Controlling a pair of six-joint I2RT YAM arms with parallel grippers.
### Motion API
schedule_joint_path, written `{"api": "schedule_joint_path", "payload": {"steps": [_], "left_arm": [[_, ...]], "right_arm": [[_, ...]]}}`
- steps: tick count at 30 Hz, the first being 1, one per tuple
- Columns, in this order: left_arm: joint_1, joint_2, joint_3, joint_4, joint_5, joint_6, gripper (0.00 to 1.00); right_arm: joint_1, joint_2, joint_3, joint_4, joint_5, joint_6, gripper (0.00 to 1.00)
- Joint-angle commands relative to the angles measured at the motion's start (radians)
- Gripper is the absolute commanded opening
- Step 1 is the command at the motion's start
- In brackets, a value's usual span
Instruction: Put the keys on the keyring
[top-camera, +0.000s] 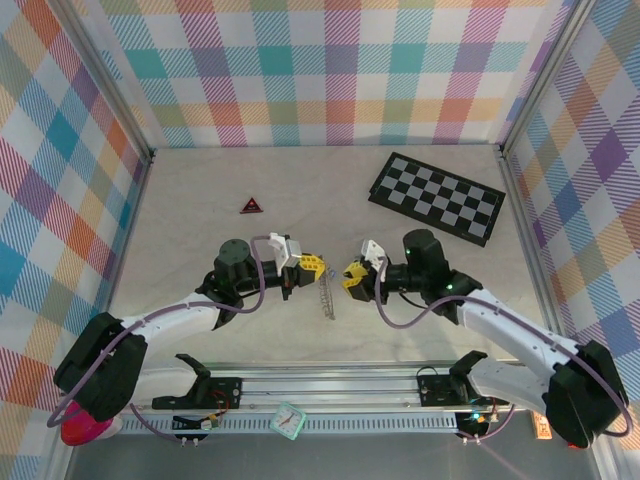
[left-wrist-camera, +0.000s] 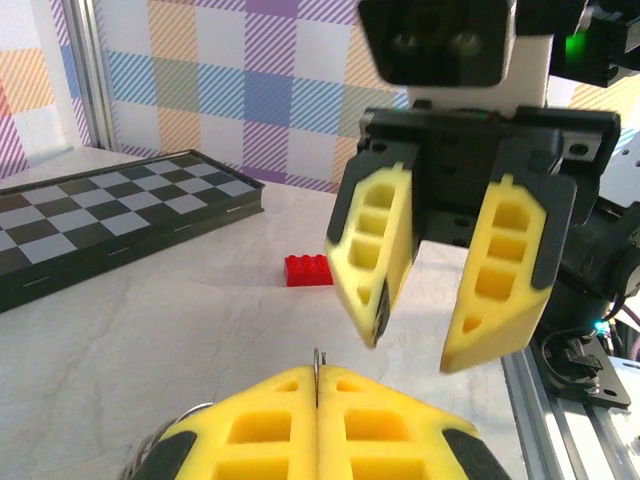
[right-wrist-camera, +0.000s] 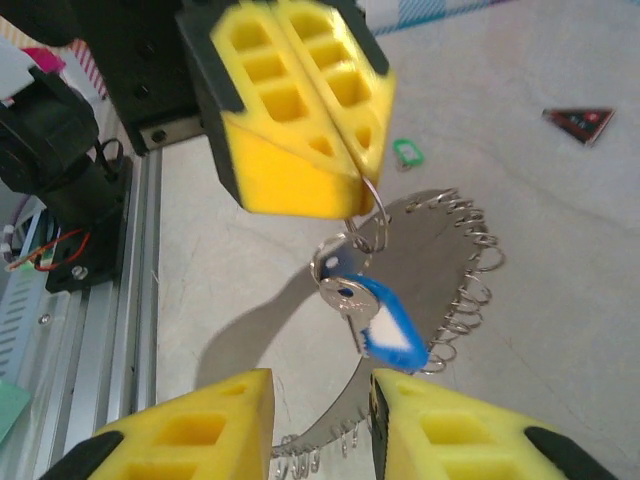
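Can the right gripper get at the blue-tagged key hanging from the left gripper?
Likely yes. The right gripper is open and facing it; the blue-tagged key hangs free under the left gripper, which is shut on its small ring, with nothing between them.

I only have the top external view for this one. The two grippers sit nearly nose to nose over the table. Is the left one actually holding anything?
Observer: Yes. The right wrist view shows the left gripper shut on a small ring, with a blue-tagged key hanging from it.
Operator: And the right gripper, open or shut?
Observer: Open. In the left wrist view the right gripper faces the left one with its jaws apart.
Operator: Where is the big keyring in all this?
Observer: The keyring hangs from the left gripper's small ring, and the blue-tagged key hangs with it.
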Motion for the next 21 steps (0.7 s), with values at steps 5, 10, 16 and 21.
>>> {"api": "schedule_joint_path", "payload": {"steps": [5,10,16,21], "left_arm": [[-0.025,0.016,-0.002,0.09,0.067,0.001,0.0],[-0.027,0.018,0.0,0.09,0.075,-0.001,0.0],[-0.027,0.02,0.0,0.093,0.075,-0.003,0.0],[-0.027,0.024,0.0,0.102,0.081,-0.012,0.0]], "right_arm": [[-0.006,0.03,0.02,0.178,-0.029,0.044,0.25],[-0.006,0.083,0.049,0.193,-0.066,0.044,0.23],[-0.006,0.123,0.057,0.19,-0.115,0.045,0.24],[-0.006,0.15,0.064,0.194,-0.137,0.046,0.22]]}}
